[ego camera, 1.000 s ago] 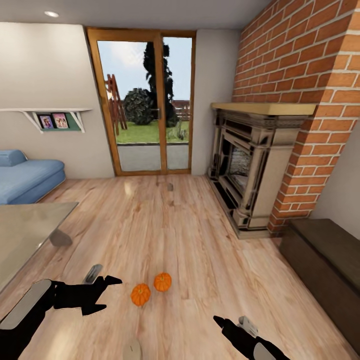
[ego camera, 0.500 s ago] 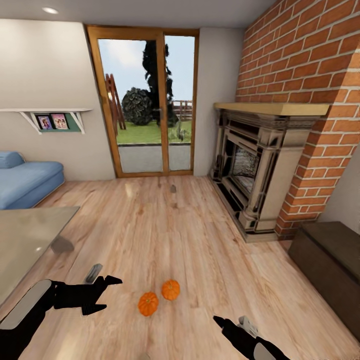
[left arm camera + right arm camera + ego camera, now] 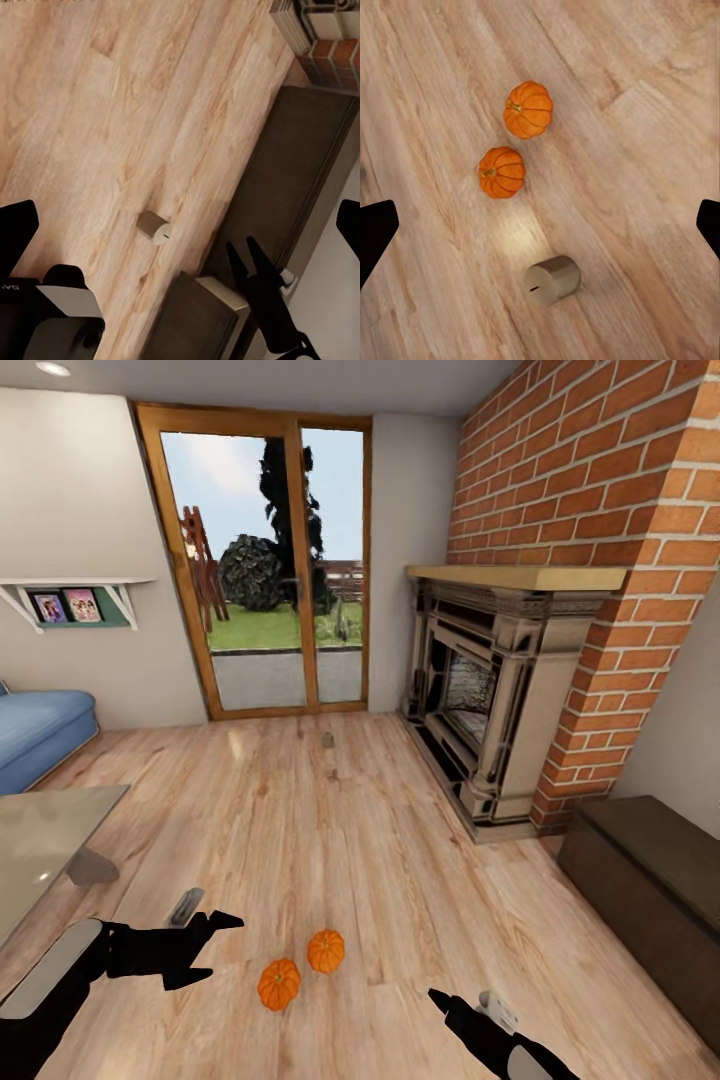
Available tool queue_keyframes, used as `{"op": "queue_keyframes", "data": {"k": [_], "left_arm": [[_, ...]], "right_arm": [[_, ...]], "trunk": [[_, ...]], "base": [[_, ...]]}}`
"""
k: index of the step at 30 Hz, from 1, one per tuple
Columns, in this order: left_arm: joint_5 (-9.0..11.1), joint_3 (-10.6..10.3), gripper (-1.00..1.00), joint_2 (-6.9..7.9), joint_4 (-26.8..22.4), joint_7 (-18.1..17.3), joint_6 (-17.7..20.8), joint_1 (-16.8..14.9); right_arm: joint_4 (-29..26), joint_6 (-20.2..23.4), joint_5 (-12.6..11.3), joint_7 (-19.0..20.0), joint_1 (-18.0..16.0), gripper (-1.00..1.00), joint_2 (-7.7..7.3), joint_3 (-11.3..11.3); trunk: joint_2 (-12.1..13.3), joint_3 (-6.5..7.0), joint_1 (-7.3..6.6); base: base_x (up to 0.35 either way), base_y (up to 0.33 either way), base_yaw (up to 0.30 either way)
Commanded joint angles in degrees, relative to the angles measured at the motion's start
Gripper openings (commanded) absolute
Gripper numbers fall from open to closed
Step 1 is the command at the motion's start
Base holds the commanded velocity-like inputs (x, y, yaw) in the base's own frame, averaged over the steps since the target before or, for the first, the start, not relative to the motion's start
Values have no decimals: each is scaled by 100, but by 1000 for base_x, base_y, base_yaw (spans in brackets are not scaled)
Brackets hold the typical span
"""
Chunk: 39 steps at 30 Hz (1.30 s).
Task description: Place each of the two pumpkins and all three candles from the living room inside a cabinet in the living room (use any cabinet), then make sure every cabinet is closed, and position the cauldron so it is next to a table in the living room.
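Observation:
Two orange pumpkins (image 3: 279,983) (image 3: 325,950) lie side by side on the wood floor between my arms, also seen as pumpkins (image 3: 501,172) (image 3: 528,109) in the right wrist view. A short beige candle (image 3: 553,279) lies on its side near them. Another candle (image 3: 154,226) lies on the floor close to the dark-brown cabinet (image 3: 300,172). My left gripper (image 3: 212,948) hangs open left of the pumpkins, holding nothing. My right gripper (image 3: 445,1002) is open and empty to their right. The cabinet (image 3: 640,870) stands shut along the right wall. The cauldron is out of view.
A glass-topped table (image 3: 50,830) reaches in from the left, with a blue sofa (image 3: 40,725) behind it. A fireplace (image 3: 490,700) in a brick wall stands at the right, a glazed door (image 3: 265,570) at the back. Two small objects (image 3: 327,739) lie on the far floor.
The whole view has swung, first left and then back right, so the camera moved. Both arms keep the same pose. The pumpkins lie as before.

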Motion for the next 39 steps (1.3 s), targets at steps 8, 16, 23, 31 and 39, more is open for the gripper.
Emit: {"op": "queue_keyframes", "data": {"k": [8, 16, 23, 31, 39], "left_arm": [[60, -8, 100, 9, -5, 57, -6, -4], [60, -11, 100, 0, -5, 79, -7, -4], [-277, -32, 100, -16, -6, 156, -79, -4], [-2407, -34, 100, -92, 162, 398, -865, -47], [-3536, -46, 100, -586, 1132, 559, -1077, -402]], "right_arm": [[-4, 1, -50, 6, -3, 100, 2, 47], [-4, -10, -52, 6, -3, 100, 1, 45], [-4, 4, -48, -71, -5, 100, -1, 40], [-8, 61, -51, -649, -7, 100, -6, 45], [-6, 32, -13, -817, -5, 100, -6, 48]], "trunk": [[-3, -6, 1], [-3, -6, 1], [-3, -6, 1], [-3, -6, 1], [-3, -6, 1]], "base": [[106, -25, -3], [-75, 39, 0], [-7, 4, 0], [0, 0, 0], [0, 0, 0]]}}
